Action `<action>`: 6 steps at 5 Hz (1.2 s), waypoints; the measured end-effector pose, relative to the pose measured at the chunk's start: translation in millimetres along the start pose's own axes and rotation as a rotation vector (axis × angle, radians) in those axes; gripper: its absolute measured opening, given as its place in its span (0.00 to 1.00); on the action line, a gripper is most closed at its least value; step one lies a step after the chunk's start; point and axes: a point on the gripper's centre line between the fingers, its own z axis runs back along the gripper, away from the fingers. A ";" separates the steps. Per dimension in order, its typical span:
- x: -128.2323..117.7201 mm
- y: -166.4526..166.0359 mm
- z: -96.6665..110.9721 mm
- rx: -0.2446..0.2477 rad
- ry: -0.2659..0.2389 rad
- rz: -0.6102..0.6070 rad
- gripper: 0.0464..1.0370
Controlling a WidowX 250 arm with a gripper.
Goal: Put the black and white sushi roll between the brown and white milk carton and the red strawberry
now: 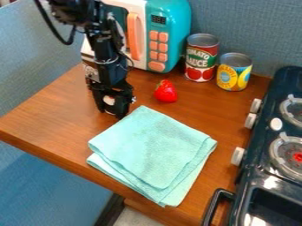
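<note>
Camera view: pincer (pixel 120 114) near folded turquoise cloth (pixel 150 148); released

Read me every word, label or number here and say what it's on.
"TOMATO SAUCE", on the red-and-green metal can.
Yellow-and-blue metal can: lettering too small.
Teal-and-white toy microwave: display digits too blurred.
Black robot arm: pale marking, unreadable.

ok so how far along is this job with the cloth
Looks done: the teal cloth lies folded on the wooden table. In hand: the black arm hangs down beside the cloth's far corner; it isn't gripping it. Left: perhaps evening the layers, since lower ones stick out at the left and right.
</note>
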 end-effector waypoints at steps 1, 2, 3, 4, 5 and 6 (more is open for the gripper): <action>2.3 5.2 11.9 -0.039 -0.067 0.002 0.60; 2.3 4.3 19.5 -0.046 -0.083 0.008 0.60; 7.3 10.2 37.5 -0.010 -0.074 0.048 0.60; 39.2 18.7 73.6 0.057 -0.119 0.096 0.60; 62.4 5.8 58.7 0.069 -0.079 0.093 0.60; 67.1 5.5 50.5 0.087 -0.054 0.088 0.60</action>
